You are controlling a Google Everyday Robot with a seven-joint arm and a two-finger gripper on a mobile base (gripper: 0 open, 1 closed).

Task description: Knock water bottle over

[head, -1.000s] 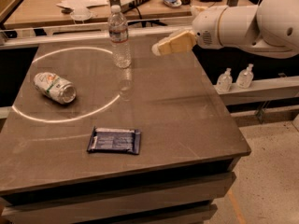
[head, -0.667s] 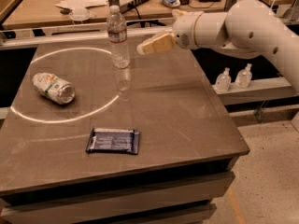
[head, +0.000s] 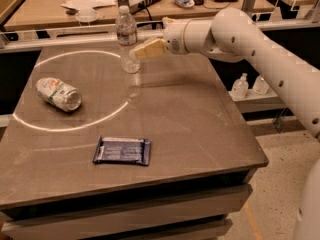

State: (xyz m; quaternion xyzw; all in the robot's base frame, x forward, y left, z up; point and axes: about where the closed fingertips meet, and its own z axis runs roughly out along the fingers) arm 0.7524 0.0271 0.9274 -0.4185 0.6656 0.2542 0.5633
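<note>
The water bottle [head: 127, 38] stands upright at the far middle of the grey table [head: 190, 119]. It is clear and ribbed, with a white cap and a white label. My gripper [head: 146, 50] reaches in from the right on the white arm. Its tan fingertips are at the bottle's right side, at about mid height, touching or nearly touching it.
A silver can [head: 58, 93] lies on its side at the left. A dark blue packet [head: 122, 150] lies near the front. Two small pump bottles [head: 249, 85] stand on a shelf to the right. A cluttered desk [head: 100, 4] is behind the table.
My gripper has moved left across the table's far side, from well right of the bottle to right beside it. The bottle still stands upright.
</note>
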